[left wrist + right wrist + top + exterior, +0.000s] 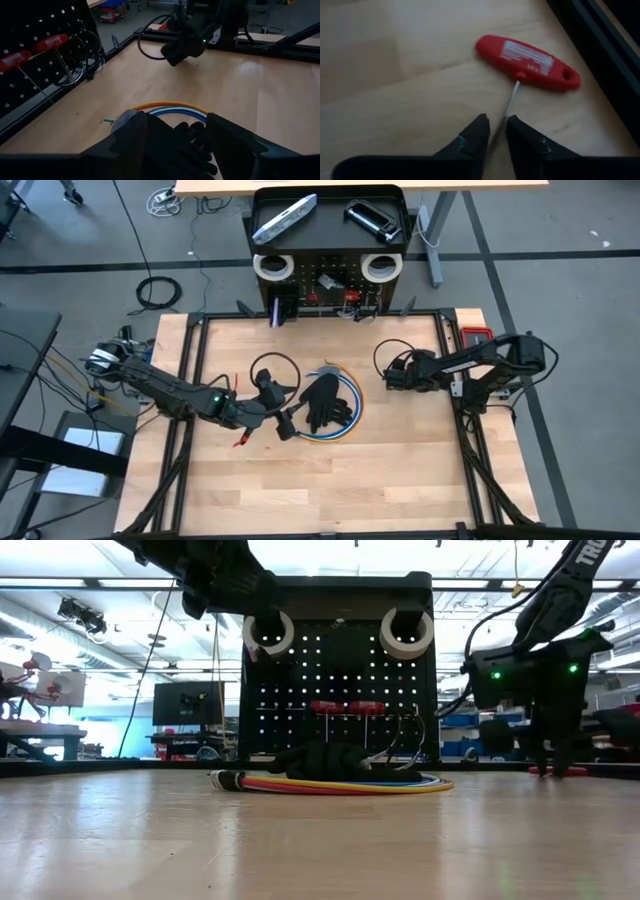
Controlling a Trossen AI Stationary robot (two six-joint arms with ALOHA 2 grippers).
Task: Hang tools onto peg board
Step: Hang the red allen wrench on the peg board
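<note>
Right end effector, fingers nearly closed around the thin steel shaft of the red plastic T-handled hex key on the wooden desk: light, stiff, slippery; the handle seems the surer hold. Left end effector wide open, empty.

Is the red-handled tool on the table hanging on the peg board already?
No. The red-handled tool lies flat on the wooden table, just ahead of the right gripper.

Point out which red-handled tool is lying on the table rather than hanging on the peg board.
The red T-handle tool lying flat on the wood just ahead of the right gripper. The other two red handles hang side by side on the peg board.
</note>
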